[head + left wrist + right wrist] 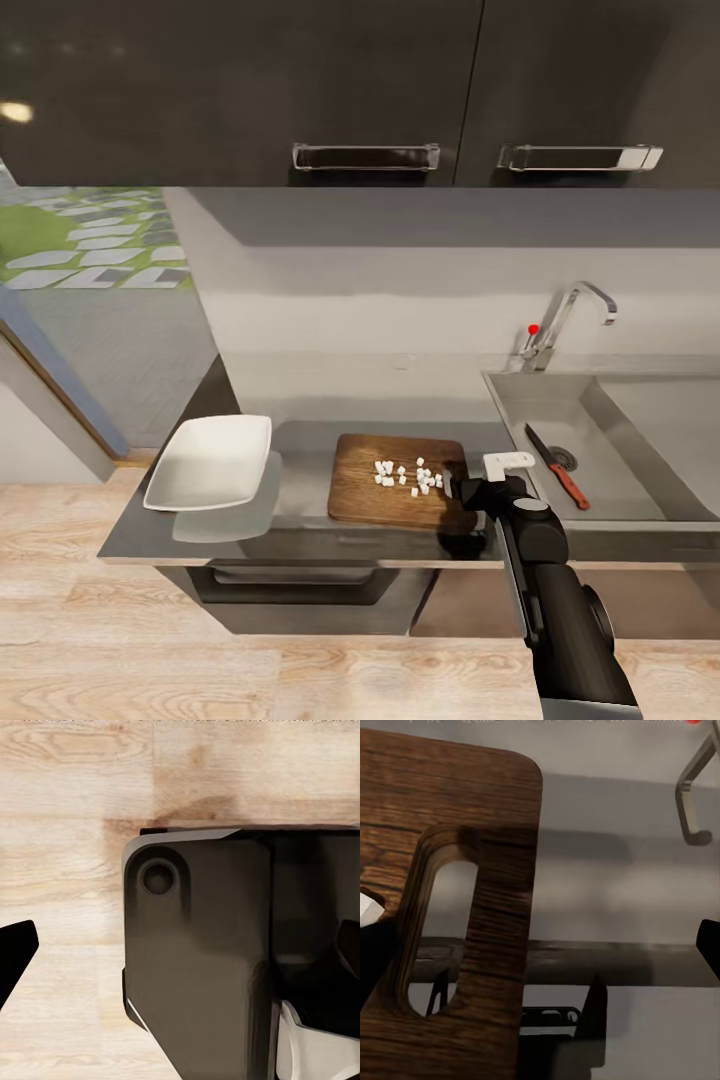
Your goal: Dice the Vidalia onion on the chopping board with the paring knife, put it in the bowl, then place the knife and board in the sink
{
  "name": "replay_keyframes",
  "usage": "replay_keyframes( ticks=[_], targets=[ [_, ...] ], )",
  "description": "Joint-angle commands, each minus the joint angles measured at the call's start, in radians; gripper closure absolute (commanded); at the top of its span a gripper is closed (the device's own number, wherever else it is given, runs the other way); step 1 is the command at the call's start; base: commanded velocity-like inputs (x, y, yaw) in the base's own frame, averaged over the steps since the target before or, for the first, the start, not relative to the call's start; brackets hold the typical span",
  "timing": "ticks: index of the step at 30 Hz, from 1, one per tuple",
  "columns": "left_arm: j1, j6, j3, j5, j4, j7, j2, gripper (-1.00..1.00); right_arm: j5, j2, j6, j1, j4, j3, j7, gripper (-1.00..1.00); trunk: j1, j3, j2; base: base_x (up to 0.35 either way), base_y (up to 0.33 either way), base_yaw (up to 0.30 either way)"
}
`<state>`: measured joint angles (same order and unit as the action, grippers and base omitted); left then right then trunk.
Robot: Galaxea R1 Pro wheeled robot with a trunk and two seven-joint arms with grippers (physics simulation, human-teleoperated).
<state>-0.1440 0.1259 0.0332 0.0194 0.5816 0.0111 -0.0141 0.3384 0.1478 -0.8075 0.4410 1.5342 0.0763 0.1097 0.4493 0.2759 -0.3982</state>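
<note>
1. Judging handling first: the rectangular dark brown wooden chopping board (400, 480) looks stiff and fairly light, but it carries loose cargo, the small white onion cubes (410, 476) scattered just right of frame centre in the head view. Any tilt likely sends them sliding.
2. Board lies flat on the smooth grey countertop (300, 480), centre of the head view. The shallow white square bowl (212, 462) sits to its left, apart from it, and looks empty.
3. Best hold, my call: the short edge at the slot-shaped handle hole (435, 922), the end nearest the grey steel sink (600, 430). Wood grain should give decent friction; a thin edge needs a firm pinch.
4. The slim red-handled paring knife (557, 467) already lies in the basin, right of centre, next to the round drain. The chrome tap with red knob (560, 325) stands behind it.
5. Right arm pose: forearm rises from lower right of the head view, wrist angled forward and down, right gripper (470, 488) low at the board's right edge.
6. Pincer state: right wrist view shows dark finger edges at both frame sides with the handle end between them, so fingers look spread, not clamping yet.
7. Left gripper: left wrist view has wood floor and dark robot body; cannot tell its state.
</note>
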Motion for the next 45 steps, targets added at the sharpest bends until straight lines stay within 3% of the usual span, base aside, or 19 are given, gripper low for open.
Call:
replay_keyframes(
  ticks=[1,45],
  targets=[
    [0.000,0.001,0.002,0.002,0.001,0.001,0.000,-1.00,0.011,0.001,-0.004,0.001,0.001,0.002,0.010,-1.00,0.001,0.002,-0.002,0.027,0.000,0.000],
    [0.000,0.001,0.002,0.002,0.000,0.001,0.000,-1.00,0.008,0.001,-0.004,0.001,-0.006,0.000,0.010,-1.00,0.001,0.002,-0.002,0.019,-0.014,0.000]
  ],
)
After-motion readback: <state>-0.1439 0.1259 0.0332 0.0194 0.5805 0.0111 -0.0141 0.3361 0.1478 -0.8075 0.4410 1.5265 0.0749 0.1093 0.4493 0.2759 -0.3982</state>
